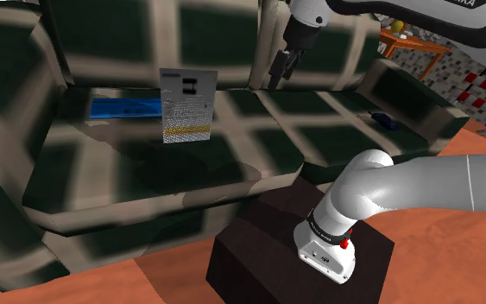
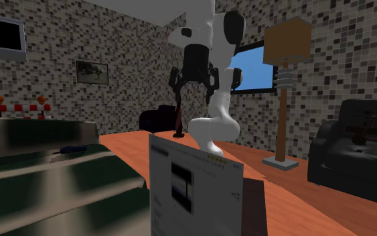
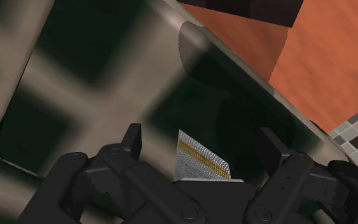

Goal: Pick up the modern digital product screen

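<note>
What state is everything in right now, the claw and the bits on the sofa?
Black two-finger gripper: open, empty, above the green-and-beige checked sofa.
White flat rectangular screen: standing upright on the sofa, unheld.
Flat blue slab: lying on the sofa.
Small dark blue object: lying on the sofa.

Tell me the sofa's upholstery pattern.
The sofa wears a dark green and beige check, clearest in the shoulder view.

Items counted, all views:

- Upright white rectangular panel with printed text and a yellow band (image 1: 187, 105): one.
- Flat bright-blue rectangular slab (image 1: 127, 108): one.
- Small dark-blue oblong object (image 1: 384, 118): one.
- Green-and-beige checked sofa (image 1: 146, 186): one.
- Black armchair (image 2: 354, 147): one.
- Floor lamp with brown box shade (image 2: 287, 41): one.
- Orange table (image 1: 413, 45): one.
- Framed wall picture (image 2: 92, 72): one.
</note>
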